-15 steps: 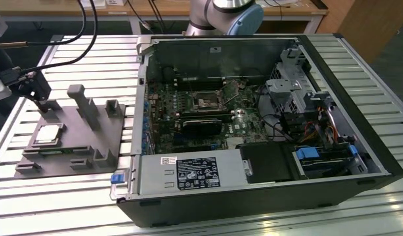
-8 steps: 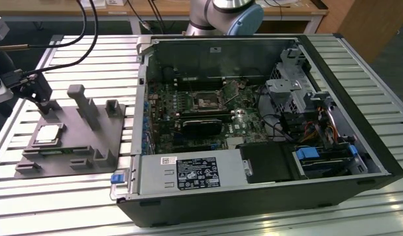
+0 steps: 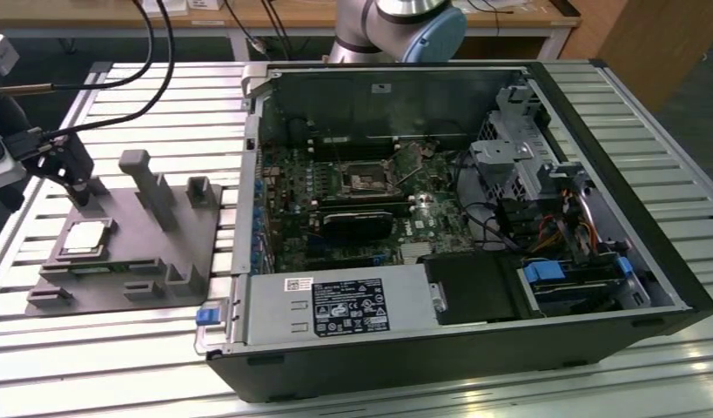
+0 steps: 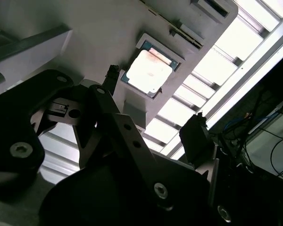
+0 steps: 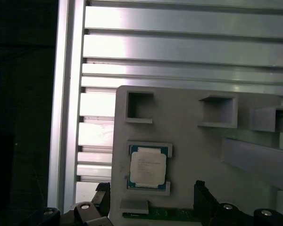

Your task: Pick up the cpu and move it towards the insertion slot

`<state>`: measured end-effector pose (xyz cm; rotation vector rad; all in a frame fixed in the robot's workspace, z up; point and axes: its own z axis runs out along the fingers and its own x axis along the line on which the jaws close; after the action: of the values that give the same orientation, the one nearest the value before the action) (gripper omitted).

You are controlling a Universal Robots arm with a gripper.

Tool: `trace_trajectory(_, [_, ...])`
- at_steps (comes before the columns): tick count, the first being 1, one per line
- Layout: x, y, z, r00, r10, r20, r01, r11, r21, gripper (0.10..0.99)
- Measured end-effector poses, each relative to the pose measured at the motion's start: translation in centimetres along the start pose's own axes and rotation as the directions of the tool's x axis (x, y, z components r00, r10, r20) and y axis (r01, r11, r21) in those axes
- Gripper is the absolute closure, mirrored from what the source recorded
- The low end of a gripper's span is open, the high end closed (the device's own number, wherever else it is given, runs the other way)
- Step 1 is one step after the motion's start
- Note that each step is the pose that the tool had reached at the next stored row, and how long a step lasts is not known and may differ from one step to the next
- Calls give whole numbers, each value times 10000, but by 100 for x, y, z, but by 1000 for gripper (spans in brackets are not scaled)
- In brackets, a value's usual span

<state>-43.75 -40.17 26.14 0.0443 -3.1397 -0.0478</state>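
Hand (image 5: 151,185), black w/ two fingers (image 5: 199,190), hung open over the small flat silvery-grey square cpu (image 5: 147,165), jaws spread wide, apparently to straddle it, not touching. Cpu lay in a recess of the grey plastic fixture block (image 3: 124,261) on the slatted aluminium tabletop (image 3: 136,96), prob. to hold it square. Silver-framed square insertion slot (image 3: 365,180) sat well apart, inside the open black computer case (image 3: 449,357).

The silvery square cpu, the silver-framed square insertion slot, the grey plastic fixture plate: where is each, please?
cpu (image 5: 147,167), first wrist view, centre of its metal top.
insertion slot (image 3: 365,180), exterior view, its dark centre.
fixture plate (image 3: 133,246), exterior view, bare flat surface.
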Motion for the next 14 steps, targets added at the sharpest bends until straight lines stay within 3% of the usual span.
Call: trace_trajectory(14, [0,-18,68,10000,-7,1,7,10000,0,290])
